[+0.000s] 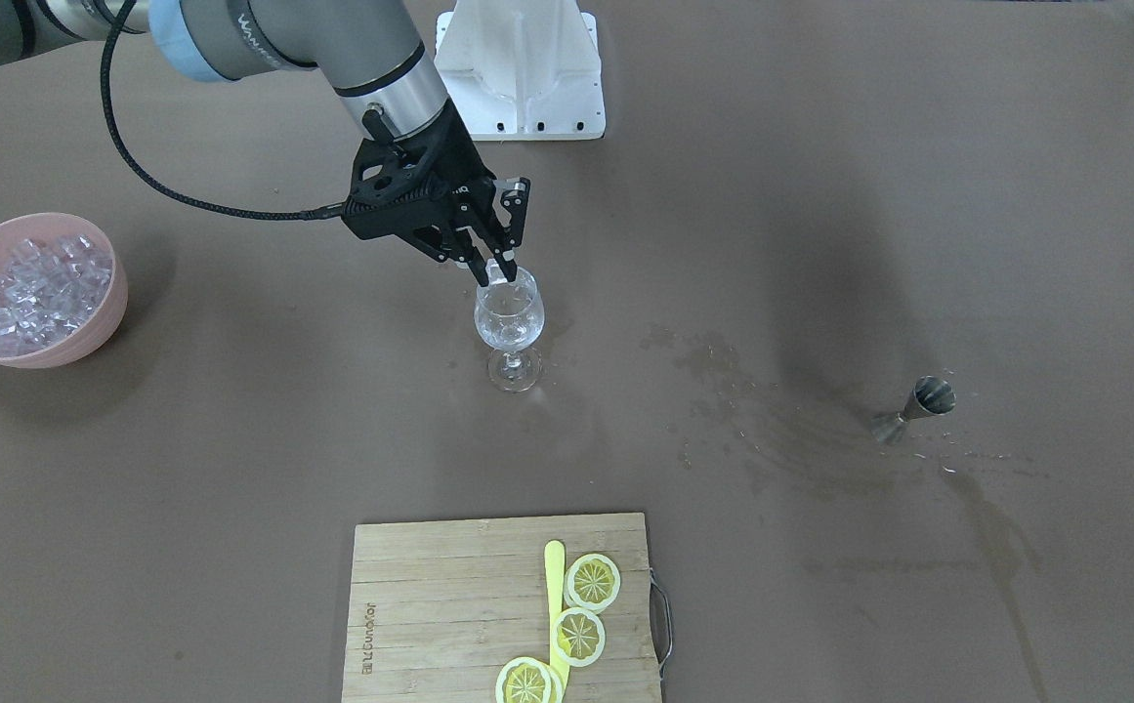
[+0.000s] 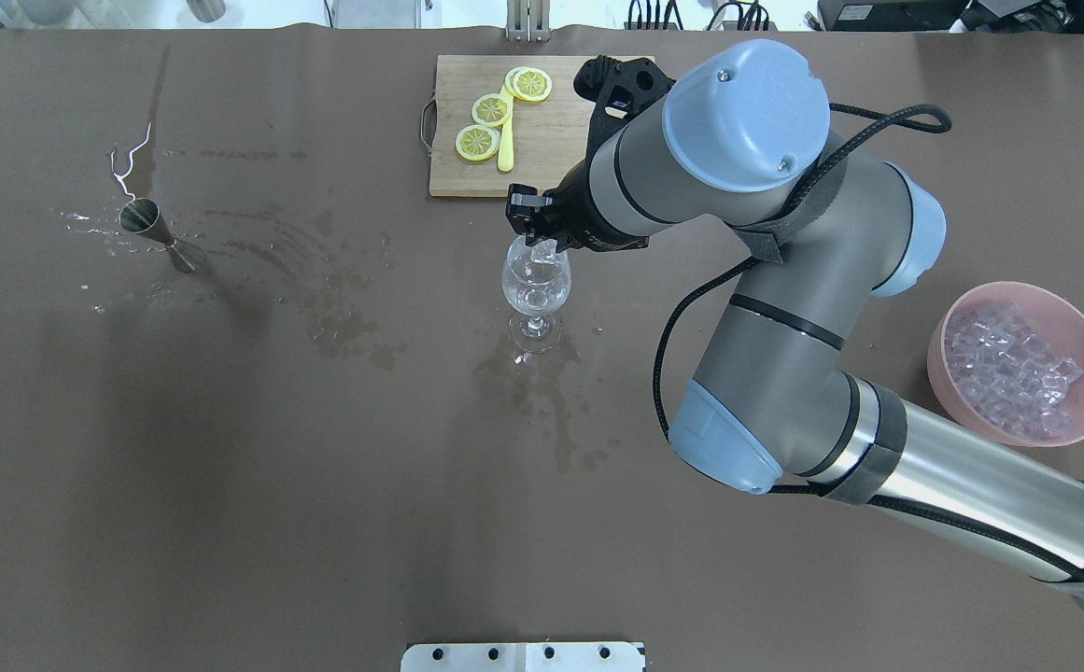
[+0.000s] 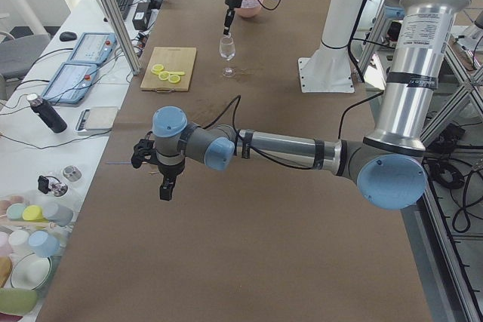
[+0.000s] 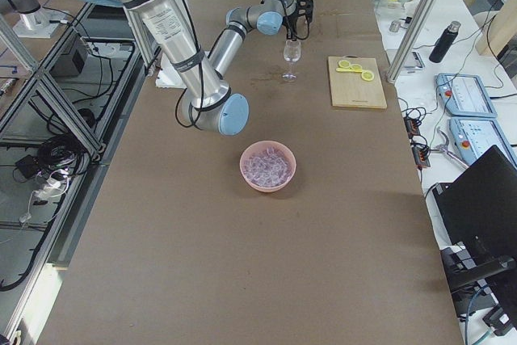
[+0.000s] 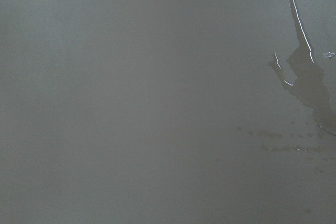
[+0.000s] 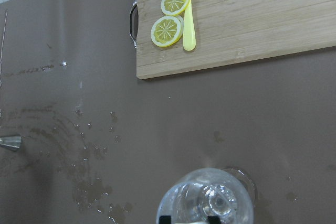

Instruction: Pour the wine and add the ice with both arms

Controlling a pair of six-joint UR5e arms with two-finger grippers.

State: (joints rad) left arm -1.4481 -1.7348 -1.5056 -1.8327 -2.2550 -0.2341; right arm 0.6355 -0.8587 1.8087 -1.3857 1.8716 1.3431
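A clear stemmed wine glass (image 1: 509,322) (image 2: 535,285) (image 6: 207,200) stands upright mid-table. My right gripper (image 1: 496,270) (image 2: 542,245) hangs just over its rim, shut on one clear ice cube (image 1: 498,272) (image 2: 546,250). More ice (image 1: 39,288) (image 2: 1013,369) fills a pink bowl (image 1: 107,322) (image 2: 948,322) on the robot's right side. The left arm appears only in the exterior left view, its gripper (image 3: 164,186) low over bare table, and I cannot tell whether it is open or shut. No wine is in view.
A steel jigger (image 1: 913,408) (image 2: 157,233) stands upright among wet stains (image 2: 345,322). A wooden cutting board (image 1: 430,605) (image 2: 467,168) holds lemon slices (image 1: 578,635) and a yellow knife (image 1: 555,586). The white base block (image 1: 527,78) stands at the robot's edge.
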